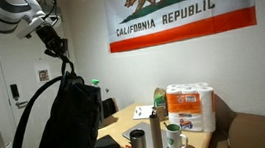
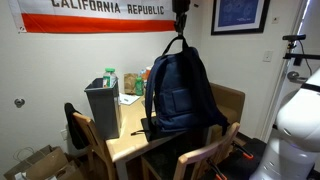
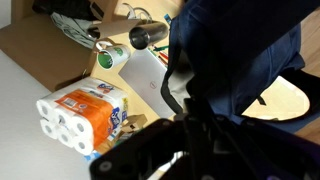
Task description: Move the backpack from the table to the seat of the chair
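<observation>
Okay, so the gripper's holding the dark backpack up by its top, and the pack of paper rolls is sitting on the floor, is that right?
Not quite. The pack of paper rolls stands on the table, not on the floor, as an exterior view shows. The rest holds: the gripper holds the dark backpack up by its top.

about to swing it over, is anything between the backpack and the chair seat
Nothing visible does. The backpack hangs from the gripper, and the chair seat looks bare in the second exterior view, though the backpack hides part of it.
</observation>
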Tool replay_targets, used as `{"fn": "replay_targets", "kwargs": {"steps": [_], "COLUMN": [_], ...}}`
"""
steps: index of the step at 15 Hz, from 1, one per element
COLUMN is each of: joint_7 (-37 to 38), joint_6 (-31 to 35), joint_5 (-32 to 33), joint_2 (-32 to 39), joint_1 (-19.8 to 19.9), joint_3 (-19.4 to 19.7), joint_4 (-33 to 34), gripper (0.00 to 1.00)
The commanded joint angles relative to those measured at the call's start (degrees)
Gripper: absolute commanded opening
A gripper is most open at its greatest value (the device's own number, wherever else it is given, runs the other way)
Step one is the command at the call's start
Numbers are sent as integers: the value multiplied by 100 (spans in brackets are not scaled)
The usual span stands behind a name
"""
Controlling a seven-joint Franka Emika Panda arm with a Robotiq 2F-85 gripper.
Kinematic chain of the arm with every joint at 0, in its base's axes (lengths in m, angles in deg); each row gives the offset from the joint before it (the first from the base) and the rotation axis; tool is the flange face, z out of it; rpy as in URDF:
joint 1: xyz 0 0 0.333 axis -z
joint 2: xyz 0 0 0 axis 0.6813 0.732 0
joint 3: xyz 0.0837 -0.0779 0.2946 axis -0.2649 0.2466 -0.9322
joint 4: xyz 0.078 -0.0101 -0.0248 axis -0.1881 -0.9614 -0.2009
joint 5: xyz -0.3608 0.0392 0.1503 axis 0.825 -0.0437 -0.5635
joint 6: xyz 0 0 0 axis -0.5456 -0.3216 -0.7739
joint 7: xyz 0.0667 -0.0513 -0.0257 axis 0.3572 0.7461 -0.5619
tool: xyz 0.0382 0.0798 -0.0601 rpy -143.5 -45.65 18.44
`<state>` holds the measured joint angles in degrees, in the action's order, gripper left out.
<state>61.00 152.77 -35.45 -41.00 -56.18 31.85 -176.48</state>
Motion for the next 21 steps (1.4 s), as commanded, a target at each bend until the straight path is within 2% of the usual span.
{"fn": "replay_targets", "kwargs": {"steps": [1, 6, 12, 16, 21], "joint_7": [-840, -1944, -2858, -3085, -2834], "joint_6": [469, 400, 86, -522, -1577], "joint_5": [-175, -966, -1387, -1720, -2316], "joint_2": [-675, -1297, -1896, -2468, -3001], "joint_1": [136, -12, -9, 20, 146], "joint_3": [89, 380, 549, 664, 895], "joint_4": [-601, -1777, -2482, -2848, -2981], "gripper": [2, 2, 2, 2, 2]}}
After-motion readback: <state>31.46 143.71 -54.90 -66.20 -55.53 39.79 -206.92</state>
